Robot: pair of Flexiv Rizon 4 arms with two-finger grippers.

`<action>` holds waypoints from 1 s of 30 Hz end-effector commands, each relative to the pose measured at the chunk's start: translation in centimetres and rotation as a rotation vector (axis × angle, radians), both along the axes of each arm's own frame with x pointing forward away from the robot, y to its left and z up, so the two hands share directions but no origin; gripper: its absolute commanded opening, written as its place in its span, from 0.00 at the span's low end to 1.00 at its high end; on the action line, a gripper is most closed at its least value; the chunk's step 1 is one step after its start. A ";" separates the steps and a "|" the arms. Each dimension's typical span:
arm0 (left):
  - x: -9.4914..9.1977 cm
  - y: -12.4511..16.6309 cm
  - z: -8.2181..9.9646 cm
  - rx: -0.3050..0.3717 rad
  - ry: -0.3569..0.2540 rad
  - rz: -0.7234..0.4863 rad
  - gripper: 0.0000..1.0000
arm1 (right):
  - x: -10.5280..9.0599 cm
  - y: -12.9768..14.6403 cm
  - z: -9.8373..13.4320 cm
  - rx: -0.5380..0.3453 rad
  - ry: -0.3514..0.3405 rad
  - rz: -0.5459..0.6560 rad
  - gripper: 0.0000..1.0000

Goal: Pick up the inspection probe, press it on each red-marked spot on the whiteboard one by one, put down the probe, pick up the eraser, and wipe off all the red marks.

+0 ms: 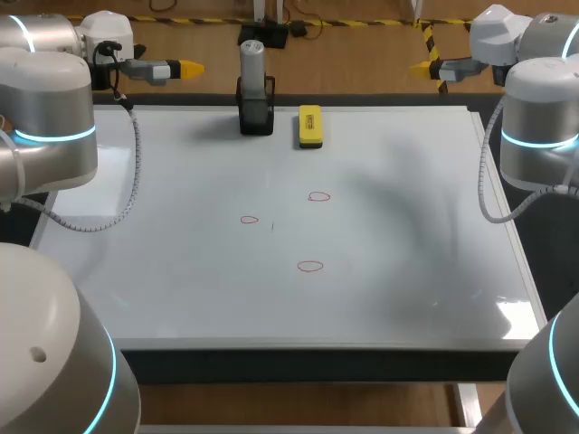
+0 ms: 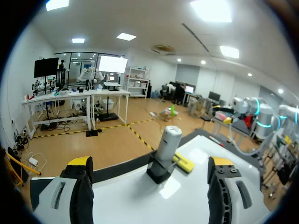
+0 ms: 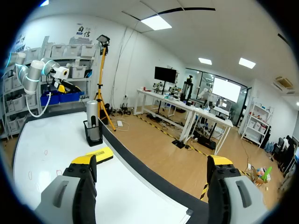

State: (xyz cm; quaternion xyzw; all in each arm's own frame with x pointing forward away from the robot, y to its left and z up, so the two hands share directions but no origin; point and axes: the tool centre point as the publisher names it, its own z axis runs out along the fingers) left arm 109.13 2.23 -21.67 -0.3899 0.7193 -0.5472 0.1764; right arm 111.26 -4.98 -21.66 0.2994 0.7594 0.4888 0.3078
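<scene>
The inspection probe (image 1: 252,65), a grey cylinder, stands upright in a black holder (image 1: 256,116) at the whiteboard's far edge. A yellow eraser (image 1: 309,126) lies just right of it. Three red rings (image 1: 318,195) (image 1: 250,219) (image 1: 310,266) are drawn mid-board. My left gripper (image 1: 186,67) hovers open past the far left edge, level with the probe (image 2: 167,141), which shows ahead between its fingers, the eraser (image 2: 185,163) behind it. My right gripper (image 1: 423,66) hangs open beyond the far right edge; from it the probe (image 3: 92,120) and eraser (image 3: 99,155) lie ahead to one side.
The whiteboard (image 1: 181,271) covers nearly the whole table, with a dark border strip along its near edge. My arms' grey links (image 1: 45,117) (image 1: 540,127) rise at both sides of the board, each with a cable hanging over the board's edge.
</scene>
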 end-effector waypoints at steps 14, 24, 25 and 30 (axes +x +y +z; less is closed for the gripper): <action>0.0 0.0 0.0 -0.001 0.000 0.000 1.00 | 0.0 0.0 0.0 0.000 0.001 0.001 1.00; 0.3 -0.2 -0.3 -0.055 -0.055 -0.191 1.00 | 0.0 0.0 0.0 0.000 0.001 0.001 1.00; 0.3 -0.3 -0.3 -0.069 -0.067 -0.221 1.00 | 0.0 0.0 0.0 0.000 0.001 0.001 1.00; 0.4 -0.5 -0.2 -0.133 -0.101 -0.380 1.00 | 0.0 0.0 0.0 0.000 0.001 0.001 1.00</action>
